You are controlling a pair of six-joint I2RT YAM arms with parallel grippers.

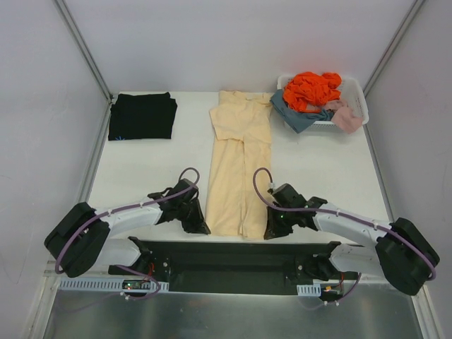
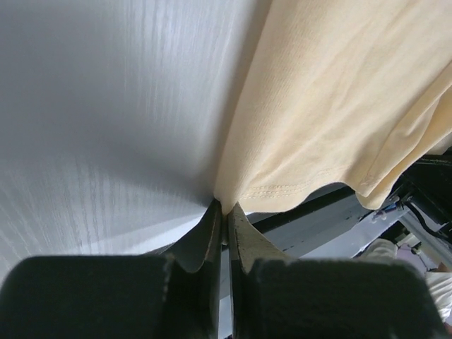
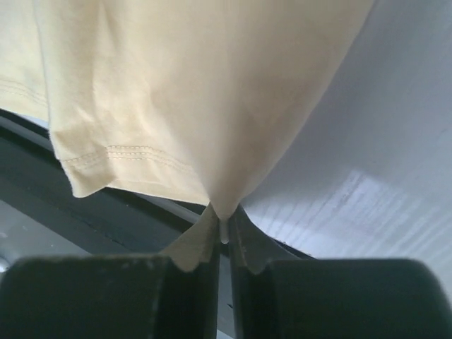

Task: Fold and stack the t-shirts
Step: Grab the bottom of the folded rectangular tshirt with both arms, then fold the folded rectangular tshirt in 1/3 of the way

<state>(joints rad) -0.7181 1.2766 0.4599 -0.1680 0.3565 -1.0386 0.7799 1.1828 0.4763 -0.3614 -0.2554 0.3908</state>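
a: where's the pale cream-yellow cloth t-shirt (image 1: 240, 169)?
b: lying long on the white table (image 1: 141, 162). left gripper (image 2: 224, 212) and right gripper (image 3: 223, 215) each pinch a near hem corner.
a: limp, light; corners should lift evenly.

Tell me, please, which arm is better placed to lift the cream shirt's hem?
Neither alone: left gripper pinches the cream shirt at its left hem corner, right gripper at its right; lift together.

far-left: folded t-shirt (image 1: 142, 116) | centre: spread t-shirt (image 1: 240, 169), near end between left tool (image 2: 224, 212) and right tool (image 3: 223, 213) | far-right: basket (image 1: 359, 95) holding clothes (image 1: 311, 90)
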